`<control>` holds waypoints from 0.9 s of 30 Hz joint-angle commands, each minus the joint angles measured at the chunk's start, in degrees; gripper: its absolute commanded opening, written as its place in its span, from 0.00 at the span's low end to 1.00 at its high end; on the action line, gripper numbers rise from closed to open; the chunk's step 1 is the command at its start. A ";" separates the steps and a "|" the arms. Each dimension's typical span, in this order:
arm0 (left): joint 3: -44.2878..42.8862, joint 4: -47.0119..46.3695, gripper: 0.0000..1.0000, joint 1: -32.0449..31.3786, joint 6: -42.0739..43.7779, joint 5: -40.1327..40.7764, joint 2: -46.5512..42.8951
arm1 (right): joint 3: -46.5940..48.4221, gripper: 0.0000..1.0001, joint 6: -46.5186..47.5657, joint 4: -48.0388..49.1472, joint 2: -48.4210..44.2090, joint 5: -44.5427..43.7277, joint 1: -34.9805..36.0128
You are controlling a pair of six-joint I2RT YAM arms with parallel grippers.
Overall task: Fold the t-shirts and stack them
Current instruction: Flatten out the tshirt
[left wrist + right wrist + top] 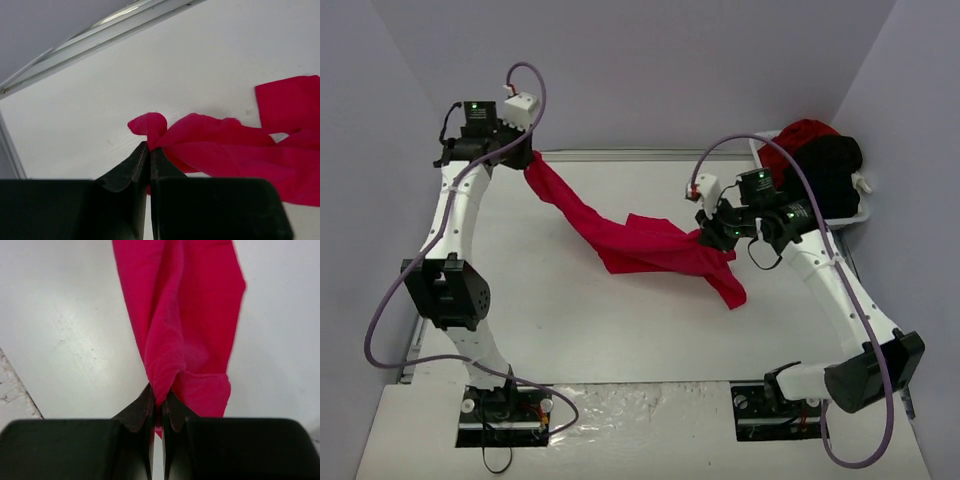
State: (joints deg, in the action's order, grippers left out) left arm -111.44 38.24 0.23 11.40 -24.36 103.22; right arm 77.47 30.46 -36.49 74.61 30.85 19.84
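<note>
As basket [863,213] holds red t-shirt [798,138], black t-shirt [832,165]

White tabletop [620,330], matte, scuffed in places; a metal rail [620,153] runs along its far edge. White plastic basket [863,187] sits at the far right corner, close to the right-hand wall. Pale lilac walls [650,60] enclose the back and both sides; a paler, glossy board [650,420] lies across the near edge.

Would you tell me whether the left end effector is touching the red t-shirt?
Touching: the left wrist view shows the left end effector pinching a corner of the red t-shirt.
</note>
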 commanded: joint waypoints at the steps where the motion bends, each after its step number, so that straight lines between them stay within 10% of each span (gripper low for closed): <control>1: -9.81 -0.02 0.02 -6.19 -2.34 2.73 4.78 | 2.41 0.00 1.09 -2.70 5.18 2.20 4.40; 12: -43.60 6.77 0.02 -26.48 -1.13 9.15 28.08 | 28.42 0.00 4.87 -7.46 29.18 -1.06 24.18; 15: -40.37 3.35 0.21 -29.05 -0.41 10.30 27.39 | 30.02 0.59 5.75 -7.37 31.12 -0.79 24.46; 16: -38.87 1.33 0.51 -29.58 -0.67 9.78 26.86 | 29.41 0.72 6.10 -7.19 30.78 -1.14 24.37; 27: -23.40 -3.78 0.76 -26.16 -1.81 16.10 15.80 | 22.55 0.96 6.98 -4.73 21.46 -5.80 16.74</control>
State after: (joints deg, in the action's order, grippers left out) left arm -135.61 37.98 -28.21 10.41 -11.88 128.46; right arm 99.92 37.39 -41.21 100.92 27.20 39.00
